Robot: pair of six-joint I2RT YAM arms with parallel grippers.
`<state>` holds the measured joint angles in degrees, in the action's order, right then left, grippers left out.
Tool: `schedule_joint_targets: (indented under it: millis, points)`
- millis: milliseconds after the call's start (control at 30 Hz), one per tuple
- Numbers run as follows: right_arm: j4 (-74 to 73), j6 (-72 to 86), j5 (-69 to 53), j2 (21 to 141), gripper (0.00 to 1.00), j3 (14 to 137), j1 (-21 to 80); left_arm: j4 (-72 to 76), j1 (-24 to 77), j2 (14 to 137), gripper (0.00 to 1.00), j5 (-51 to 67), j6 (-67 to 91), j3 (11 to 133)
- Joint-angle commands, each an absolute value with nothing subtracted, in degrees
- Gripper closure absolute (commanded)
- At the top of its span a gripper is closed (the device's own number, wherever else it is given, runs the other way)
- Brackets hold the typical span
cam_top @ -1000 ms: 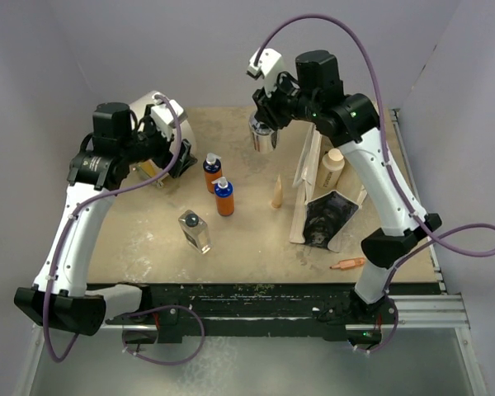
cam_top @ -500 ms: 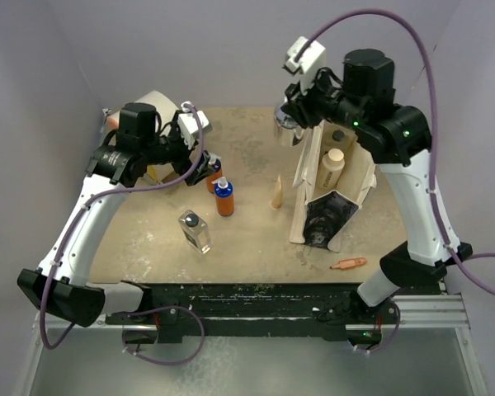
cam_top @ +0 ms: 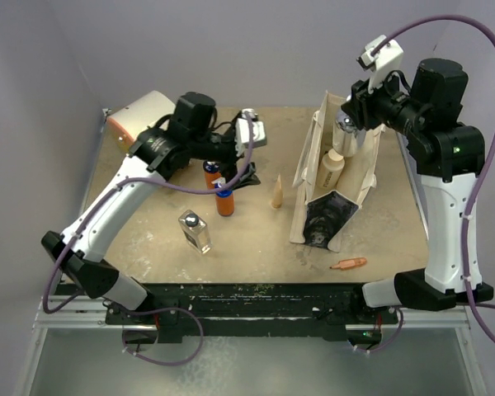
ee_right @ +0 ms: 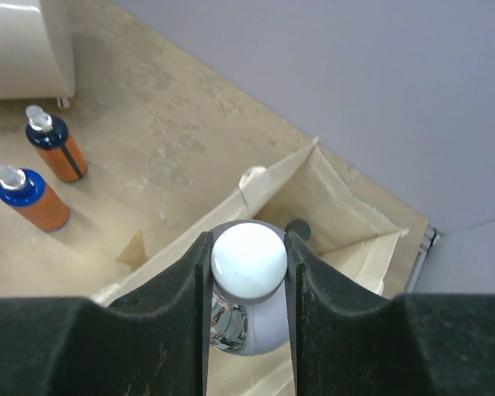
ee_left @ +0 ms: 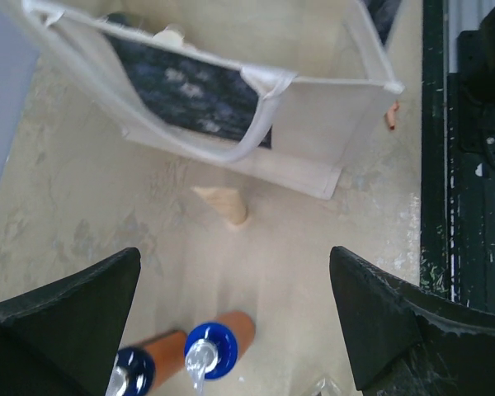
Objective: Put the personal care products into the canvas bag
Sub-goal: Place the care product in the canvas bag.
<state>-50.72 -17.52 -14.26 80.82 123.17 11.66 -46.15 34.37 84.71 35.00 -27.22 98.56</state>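
Right gripper (ee_right: 247,247) clamps silver bottle (ee_right: 260,330) | above canvas bag (ee_right: 346,223) | left gripper (ee_left: 235,264) spread

Finish: silver bottle (ee_right: 254,332) glossy metallic; canvas bag (ee_left: 313,136) matt cloth; table (cam_top: 256,241) scuffed, rough wood; cone (ee_left: 223,205) smooth wood.

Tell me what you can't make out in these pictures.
- Top view: the left arm covers part of the drum.
- Left wrist view: the orange bottles' pump tips run off the bottom edge.
- Right wrist view: the right gripper hides the silver bottle's sides. Inside the bag only a black cap shows, its bottle hidden behind the silver one.
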Motion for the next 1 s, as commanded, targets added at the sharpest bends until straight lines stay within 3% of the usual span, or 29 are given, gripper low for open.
schedule_joint_targets:
  millis: [0, 300, 667, 833, 967]
  points:
    - [-40.19, -16.82, -20.18, 76.38, 1.0, 119.82, 7.52, -48.6, 41.5, 89.87, 0.01, 35.14, -30.07, 107.5]
    - [-38.9, -16.15, -23.92, 74.57, 1.0, 113.89, 2.94, -48.09, 55.3, 103.46, 0.02, 30.91, -27.79, 122.79]
    - [-38.46, -15.96, -25.51, 72.92, 1.0, 110.63, 1.87, -47.87, 61.39, 114.64, 0.06, 25.1, -31.95, 130.26]
    - [-38.67, -16.06, -26.16, 72.38, 1.0, 109.89, 1.58, -49.2, 63.01, 115.48, 0.15, 24.57, -34.17, 130.49]
    - [-39.08, -16.23, -26.69, 72.25, 1.0, 109.3, 1.48, -50.77, 64.75, 114.96, 0.28, 24.6, -36.1, 129.61]
